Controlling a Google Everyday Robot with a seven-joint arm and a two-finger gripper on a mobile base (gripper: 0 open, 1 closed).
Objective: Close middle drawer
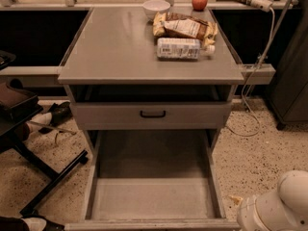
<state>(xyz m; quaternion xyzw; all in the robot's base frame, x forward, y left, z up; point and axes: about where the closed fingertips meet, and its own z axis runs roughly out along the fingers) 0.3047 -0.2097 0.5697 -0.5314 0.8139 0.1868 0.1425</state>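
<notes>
The middle drawer is pulled far out toward me, below the upper drawer front with its black handle. Its long bare grey tray is empty. Its front edge lies along the bottom of the view, and its own handle is hidden. Only a white rounded part of my arm and a gripper fingertip show at the bottom right, beside the drawer's right front corner. The gripper itself is only just in view at the bottom edge.
The cabinet top holds a white bowl, a red apple, snack bags and a bottle lying on its side. A black chair base and shoes stand at the left. A cable hangs at the right.
</notes>
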